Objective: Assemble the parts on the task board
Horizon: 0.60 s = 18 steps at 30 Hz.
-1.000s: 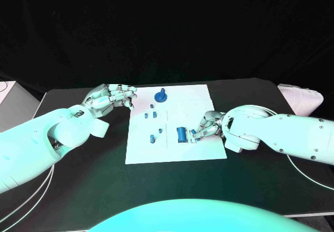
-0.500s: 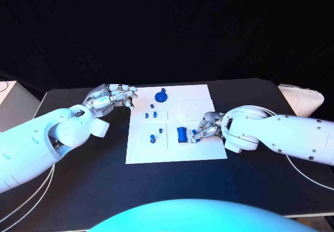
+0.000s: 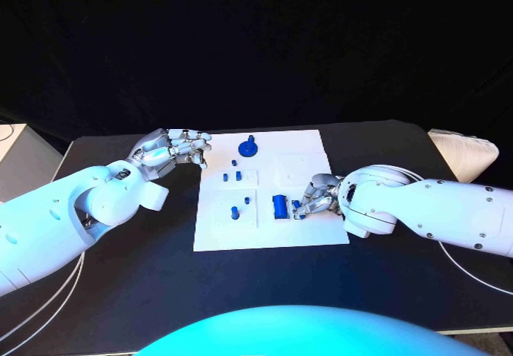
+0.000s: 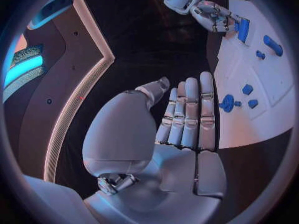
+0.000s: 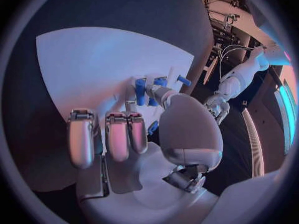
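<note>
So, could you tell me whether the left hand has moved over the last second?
No. The left hand hovers beside the task board's far left corner as before.

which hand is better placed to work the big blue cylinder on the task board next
Right. The right hand is already at the blue cylinder, fingertips touching it. The left hand sits beside the task board's far left corner, holding nothing.

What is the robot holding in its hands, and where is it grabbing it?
The right hand touches a blue cylinder part on the task board; a real grip cannot be told. The left hand holds nothing beside the board.
</note>
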### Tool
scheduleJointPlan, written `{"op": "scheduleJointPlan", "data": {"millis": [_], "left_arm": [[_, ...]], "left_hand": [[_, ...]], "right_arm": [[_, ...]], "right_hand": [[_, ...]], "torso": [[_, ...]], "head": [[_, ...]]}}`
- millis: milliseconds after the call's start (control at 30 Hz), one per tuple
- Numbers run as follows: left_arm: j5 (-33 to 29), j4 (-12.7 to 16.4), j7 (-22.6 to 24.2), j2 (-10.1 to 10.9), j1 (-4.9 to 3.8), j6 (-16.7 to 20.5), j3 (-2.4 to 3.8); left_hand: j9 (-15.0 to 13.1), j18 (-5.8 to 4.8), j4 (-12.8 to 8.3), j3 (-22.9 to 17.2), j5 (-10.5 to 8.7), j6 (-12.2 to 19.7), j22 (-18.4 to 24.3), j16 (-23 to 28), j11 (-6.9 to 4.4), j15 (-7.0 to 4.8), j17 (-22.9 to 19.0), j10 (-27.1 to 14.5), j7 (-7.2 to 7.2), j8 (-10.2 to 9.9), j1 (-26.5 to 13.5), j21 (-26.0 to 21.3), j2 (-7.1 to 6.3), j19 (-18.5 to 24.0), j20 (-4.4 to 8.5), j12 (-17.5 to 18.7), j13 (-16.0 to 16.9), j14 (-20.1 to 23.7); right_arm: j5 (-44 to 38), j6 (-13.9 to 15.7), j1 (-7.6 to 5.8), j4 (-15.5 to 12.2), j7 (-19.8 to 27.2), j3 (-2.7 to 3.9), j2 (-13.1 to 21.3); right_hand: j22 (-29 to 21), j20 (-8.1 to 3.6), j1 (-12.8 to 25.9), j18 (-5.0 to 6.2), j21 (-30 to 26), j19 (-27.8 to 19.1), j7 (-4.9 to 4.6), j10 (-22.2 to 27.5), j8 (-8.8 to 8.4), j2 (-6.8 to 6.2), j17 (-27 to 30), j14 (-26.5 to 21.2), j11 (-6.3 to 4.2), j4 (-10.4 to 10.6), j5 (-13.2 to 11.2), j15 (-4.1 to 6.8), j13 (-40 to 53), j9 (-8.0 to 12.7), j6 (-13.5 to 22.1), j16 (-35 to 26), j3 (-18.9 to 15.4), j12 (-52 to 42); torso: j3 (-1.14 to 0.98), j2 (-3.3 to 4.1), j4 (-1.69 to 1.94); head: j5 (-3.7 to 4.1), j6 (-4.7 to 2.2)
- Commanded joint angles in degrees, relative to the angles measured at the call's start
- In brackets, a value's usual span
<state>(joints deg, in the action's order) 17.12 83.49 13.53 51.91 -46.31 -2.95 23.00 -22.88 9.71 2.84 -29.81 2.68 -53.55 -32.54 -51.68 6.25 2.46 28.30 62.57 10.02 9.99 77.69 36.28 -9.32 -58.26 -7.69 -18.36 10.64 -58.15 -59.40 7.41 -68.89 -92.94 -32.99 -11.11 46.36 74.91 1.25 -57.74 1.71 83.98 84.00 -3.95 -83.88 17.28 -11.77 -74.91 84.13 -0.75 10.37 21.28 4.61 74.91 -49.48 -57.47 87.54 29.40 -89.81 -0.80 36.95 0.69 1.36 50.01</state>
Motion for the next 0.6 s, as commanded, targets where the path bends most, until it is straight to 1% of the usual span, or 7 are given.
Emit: {"op": "scheduleJointPlan", "data": {"millis": [33,200,467,567,600], "left_arm": [[0.08,0.02,0.36,-0.13,0.02,-1.18,0.02],[0.07,-0.01,0.34,-0.12,0.02,-1.19,0.01],[0.06,-0.02,0.30,-0.14,0.02,-1.24,0.01],[0.06,-0.02,0.29,-0.13,0.02,-1.21,0.01],[0.06,-0.02,0.29,-0.13,0.02,-1.21,0.01]], "left_hand": [[-0.05,0.77,0.44,0.04,0.19,0.51,0.06,-0.18,-0.08,-0.02,0.06,-0.30,0.08,-0.29,0.33,-0.22,0.25,-0.31,-0.13,-0.20,0.06,0.35],[-0.08,0.76,0.58,0.10,0.19,0.49,0.18,-0.14,-0.06,0.00,0.14,-0.41,0.08,-0.27,0.36,-0.38,0.28,-0.41,-0.14,-0.27,0.17,0.37],[-0.09,0.76,0.61,0.11,0.19,0.48,0.20,-0.14,-0.06,0.00,0.15,-0.44,0.07,-0.26,0.37,-0.41,0.29,-0.42,-0.14,-0.28,0.19,0.38],[-0.09,0.76,0.61,0.11,0.19,0.48,0.20,-0.14,-0.06,0.00,0.15,-0.44,0.07,-0.26,0.37,-0.41,0.29,-0.42,-0.14,-0.28,0.19,0.38],[-0.09,0.76,0.61,0.11,0.19,0.48,0.20,-0.14,-0.06,0.00,0.15,-0.44,0.07,-0.26,0.37,-0.41,0.29,-0.42,-0.14,-0.28,0.19,0.38]], "right_arm": [[-0.33,1.80,0.06,-0.22,0.25,0.02,0.12],[-0.38,2.77,0.09,-0.23,0.32,0.02,0.45],[-0.43,2.99,0.10,-0.25,0.31,0.03,0.52],[-0.40,3.00,0.10,-0.22,0.30,0.03,0.48],[-0.36,2.99,0.10,-0.21,0.31,0.03,0.45]], "right_hand": [[13.52,0.03,0.82,-0.70,0.26,5.61,0.10,-6.12,-0.32,-0.15,-10.43,4.88,0.23,0.12,-0.52,-0.15,15.09,-0.06,-0.37,-0.19,-0.53,-0.19],[13.56,0.01,1.05,-0.72,0.40,5.62,0.15,-6.12,-0.26,-0.06,-10.52,4.90,0.19,0.38,-0.74,-0.13,15.09,-0.13,-0.55,-0.13,-0.70,-0.19],[13.54,0.00,1.14,-0.71,0.34,5.62,0.19,-6.12,-0.22,-0.01,-10.46,4.89,0.15,0.50,-0.84,-0.10,15.09,-0.18,-0.66,-0.17,-0.77,-0.19],[13.50,-0.03,1.46,-0.68,0.19,5.61,0.20,-6.12,-0.23,-0.17,-10.33,4.86,0.13,0.81,-1.25,-0.06,15.09,-0.26,-0.69,-0.24,-1.12,-0.19],[13.49,-0.04,1.69,-0.67,0.14,5.61,0.21,-6.12,-0.25,-0.24,-10.35,4.87,0.12,1.05,-1.77,-0.06,15.09,-0.31,-0.68,-0.23,-1.39,-0.19]], "torso": [[0.00,-0.03,-0.01],[0.03,-0.03,-0.04],[0.02,-0.02,-0.01],[0.04,-0.02,-0.03],[0.04,-0.02,-0.04]], "head": [[-0.05,-0.01],[-0.14,-0.01],[-0.07,-0.01],[-0.05,-0.01],[-0.06,-0.01]]}}
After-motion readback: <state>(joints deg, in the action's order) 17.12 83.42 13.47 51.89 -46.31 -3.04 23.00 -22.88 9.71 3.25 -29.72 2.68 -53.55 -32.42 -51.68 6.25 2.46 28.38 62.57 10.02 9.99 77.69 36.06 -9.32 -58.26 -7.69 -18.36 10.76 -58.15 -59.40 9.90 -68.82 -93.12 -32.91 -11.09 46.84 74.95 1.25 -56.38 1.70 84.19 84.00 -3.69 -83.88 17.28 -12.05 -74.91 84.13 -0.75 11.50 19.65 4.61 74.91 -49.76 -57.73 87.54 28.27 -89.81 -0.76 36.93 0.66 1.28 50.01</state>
